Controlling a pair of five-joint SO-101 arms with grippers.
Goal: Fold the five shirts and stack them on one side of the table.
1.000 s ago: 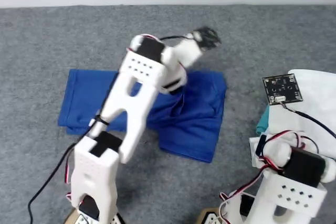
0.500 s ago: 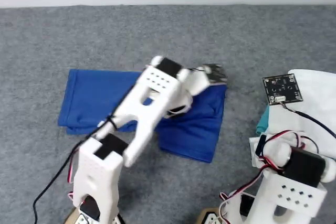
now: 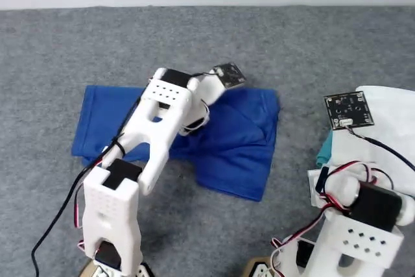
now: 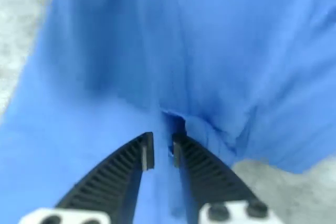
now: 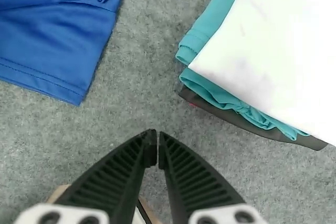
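While the left claw pinches a fold of the blue shirt mid-tabletop, we would draw it flat toward 9 o'clock, edges aligned. The right claw, closed and empty, hangs beside the stack at 3 o'clock.

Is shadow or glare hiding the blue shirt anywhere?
High view: even light, only a soft shadow under the left arm on the blue shirt. Left wrist view: the crease ahead of the left gripper is shaded dark. Right wrist view: no glare; white shirt very bright.
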